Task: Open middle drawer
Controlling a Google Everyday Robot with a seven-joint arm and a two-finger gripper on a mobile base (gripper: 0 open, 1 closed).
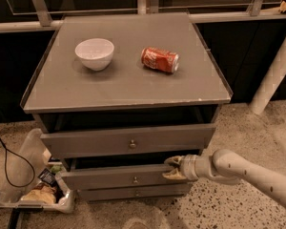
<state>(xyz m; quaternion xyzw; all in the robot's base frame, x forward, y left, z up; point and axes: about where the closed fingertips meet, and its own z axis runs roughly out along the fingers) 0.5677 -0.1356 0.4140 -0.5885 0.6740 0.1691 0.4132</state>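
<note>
The middle drawer (114, 178) is the slim grey front with a tiny round knob (135, 179), below the taller top drawer (128, 140). It stands pulled out a little, with a dark gap above its top edge. My gripper (173, 169) reaches in from the right at the right end of that front. One finger lies over the top edge and the other against the face, so they clamp the front panel. The narrow bottom drawer (133, 192) sits just beneath.
On the cabinet top (128, 85) stand a white bowl (94, 53) and a red soda can (159, 59) lying on its side. A clear plastic bin (31, 185) with trash and a black cable (5, 161) sit on the floor at the left. A white pole (274, 73) leans at the right.
</note>
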